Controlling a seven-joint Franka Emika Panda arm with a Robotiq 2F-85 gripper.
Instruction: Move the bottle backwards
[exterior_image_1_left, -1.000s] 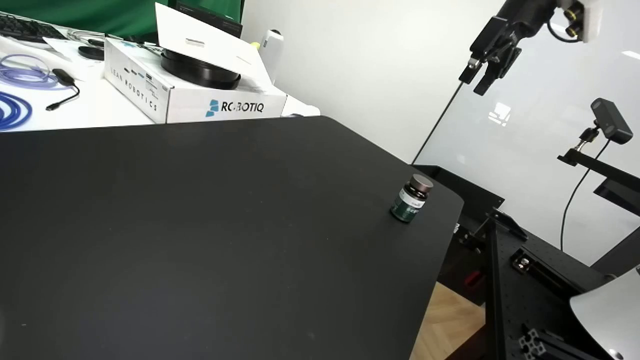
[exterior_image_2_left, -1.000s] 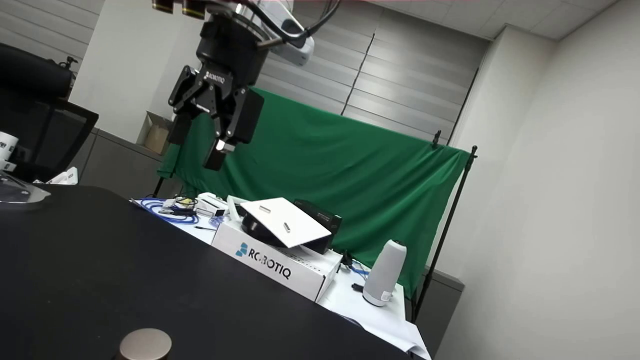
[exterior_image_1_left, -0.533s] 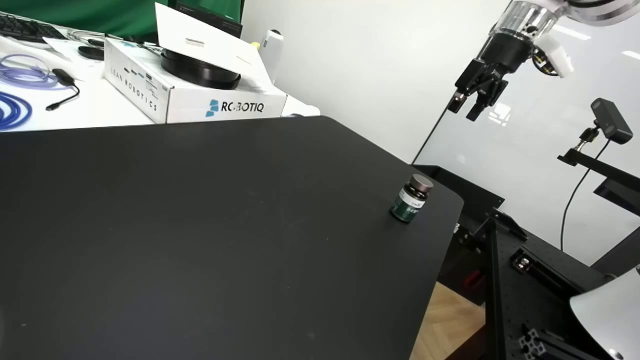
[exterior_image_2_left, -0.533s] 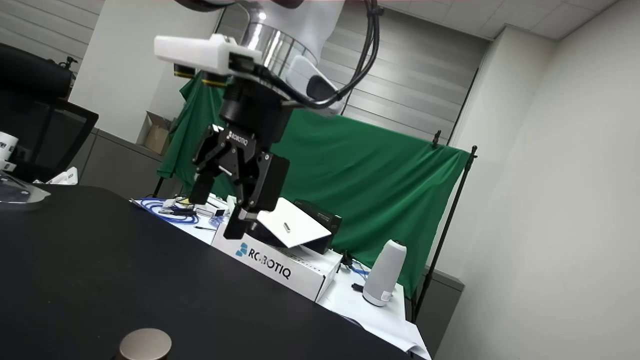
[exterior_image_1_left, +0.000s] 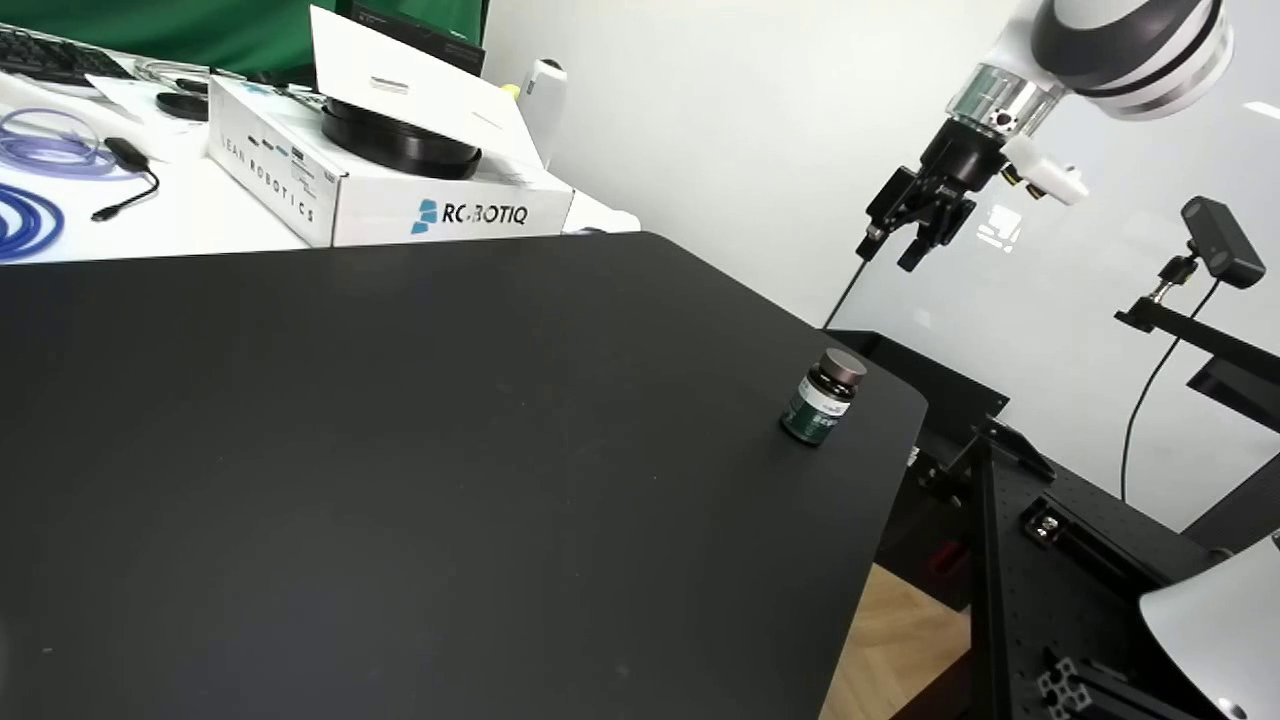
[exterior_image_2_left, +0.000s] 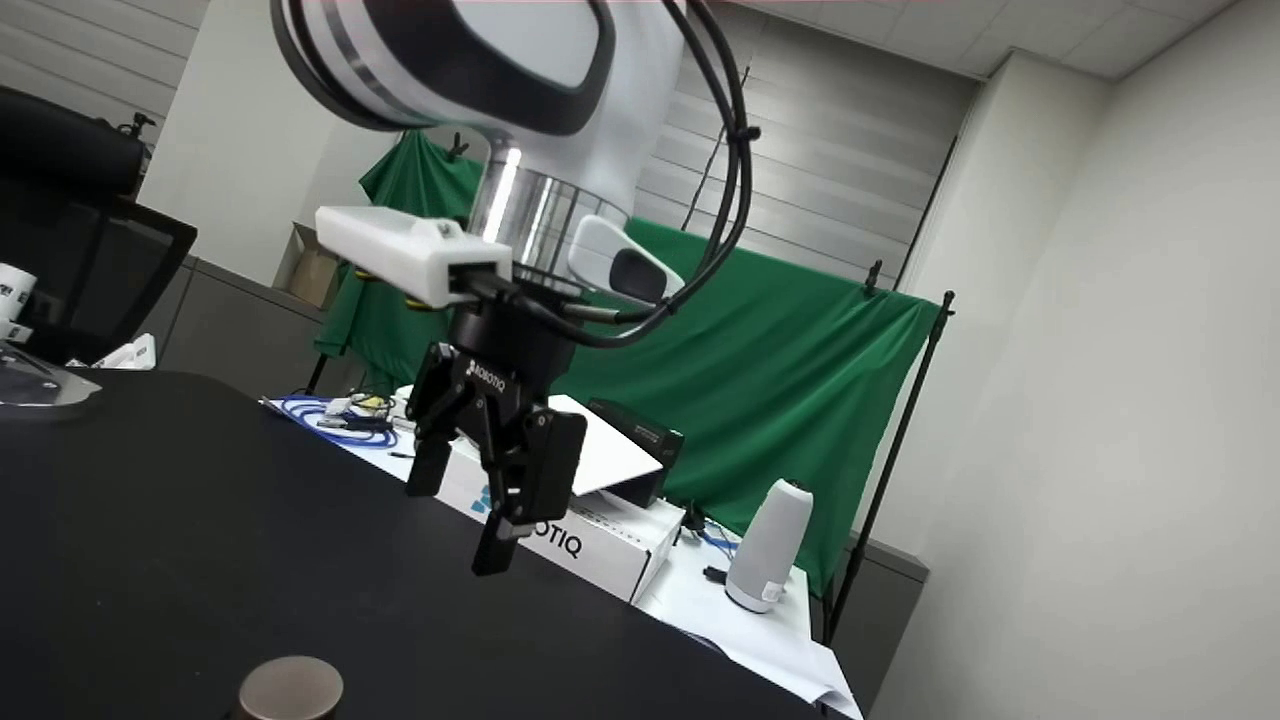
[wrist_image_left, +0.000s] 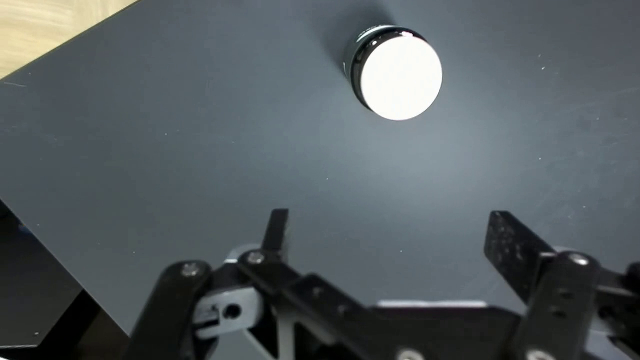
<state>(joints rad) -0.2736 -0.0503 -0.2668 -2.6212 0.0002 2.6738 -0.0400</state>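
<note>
The bottle (exterior_image_1_left: 820, 400) is small, dark and squat, with a greenish band, a white strip and a pale cap. It stands upright on the black table near a corner in an exterior view. In an exterior view only its cap (exterior_image_2_left: 290, 688) shows at the bottom edge. In the wrist view the bottle (wrist_image_left: 400, 77) is seen from above at the top, beyond the fingertips. My gripper (wrist_image_left: 389, 214) is open and empty, with bare table between its fingers. It hangs above the table, apart from the bottle, in both exterior views (exterior_image_1_left: 888, 255) (exterior_image_2_left: 457, 522).
The black table (exterior_image_1_left: 400, 450) has its edge and corner close to the bottle. A white box (exterior_image_1_left: 450, 212) with a tilted white panel (exterior_image_1_left: 430, 90) stands on a white table behind. A camera on a mount (exterior_image_1_left: 1222, 242) and a black frame (exterior_image_1_left: 1060, 540) are beside the table.
The arm and gripper have come down toward the table, moving down and left in an exterior view and down and slightly right in an exterior view. The gripper stays open. The bottle has not moved.
</note>
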